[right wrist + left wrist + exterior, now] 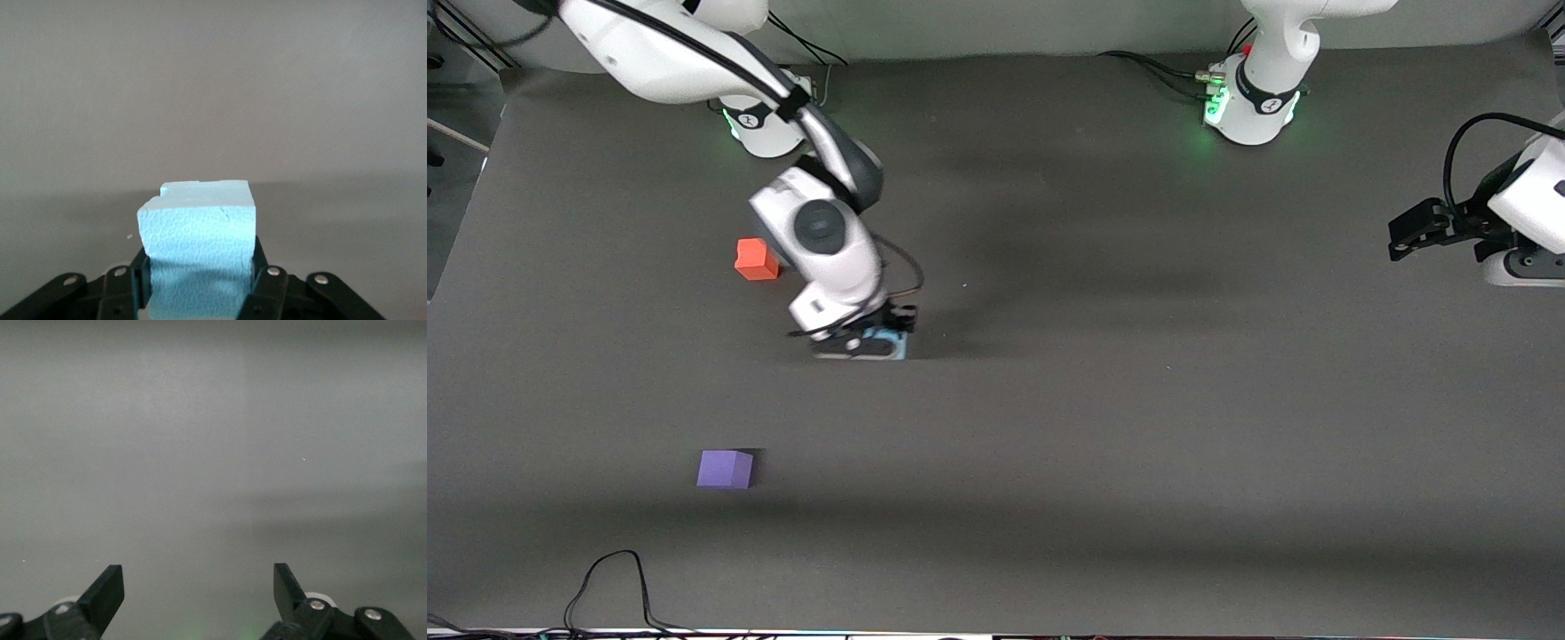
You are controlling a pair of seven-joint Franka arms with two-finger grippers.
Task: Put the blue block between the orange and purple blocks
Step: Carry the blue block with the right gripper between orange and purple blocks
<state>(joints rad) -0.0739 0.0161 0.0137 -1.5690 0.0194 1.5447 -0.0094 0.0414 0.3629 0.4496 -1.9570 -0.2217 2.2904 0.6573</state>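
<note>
My right gripper (880, 342) is low at the table's middle, shut on the light blue block (892, 341). In the right wrist view the blue block (198, 240) sits squeezed between the two black fingers (263, 283). The orange block (757, 260) lies on the mat close by the right arm's wrist, farther from the front camera. The purple block (726, 468) lies nearer the front camera, toward the right arm's end. My left gripper (1405, 231) waits open and empty at the left arm's end of the table; its fingers (107, 590) show only bare mat between them.
The dark grey mat (1138, 400) covers the table. Both arm bases (1249, 111) stand along the edge farthest from the front camera. A black cable (618, 578) loops at the edge nearest the front camera.
</note>
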